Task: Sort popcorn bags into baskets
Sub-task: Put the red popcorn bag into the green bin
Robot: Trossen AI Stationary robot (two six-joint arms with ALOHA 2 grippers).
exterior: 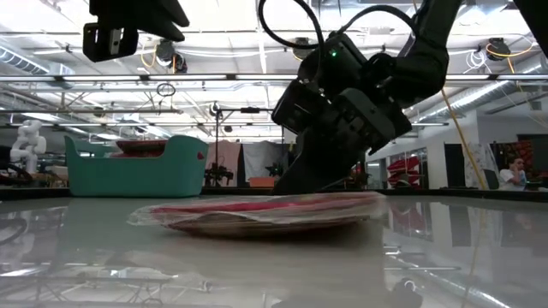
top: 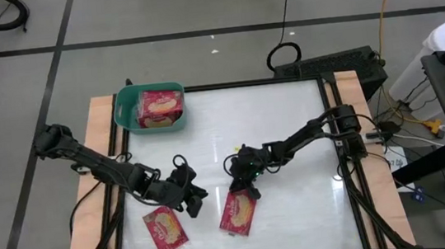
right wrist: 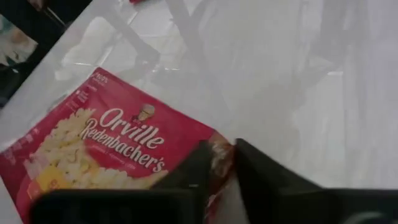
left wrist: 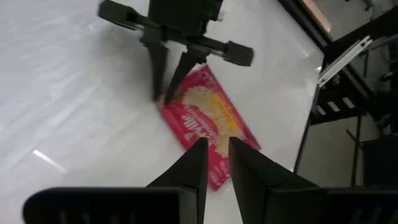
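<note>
A glossy white surface framed by pale wooden edges is seen from above, set on a grey floor crossed by dark lines and cables; beyond it the low view shows a workshop hall with ceiling trusses and lights. Near the front middle of the surface a popcorn bag (top: 241, 213) lies flat, its long axis running roughly front to back with a slight tilt. The right gripper (top: 244, 187) is set at the bag's far short edge, and in the right wrist view its fingers are drawn together on that edge, so the bag is judged to be pinched there. The left gripper (top: 191, 199) is held just beside this bag, its fingers nearly together and nothing between them. A second bag (top: 166, 231) lies at the front left. The teal basket (top: 127, 104) stands at the far left with a bag (top: 160, 107) inside, so the coming carry runs away and leftward
</note>
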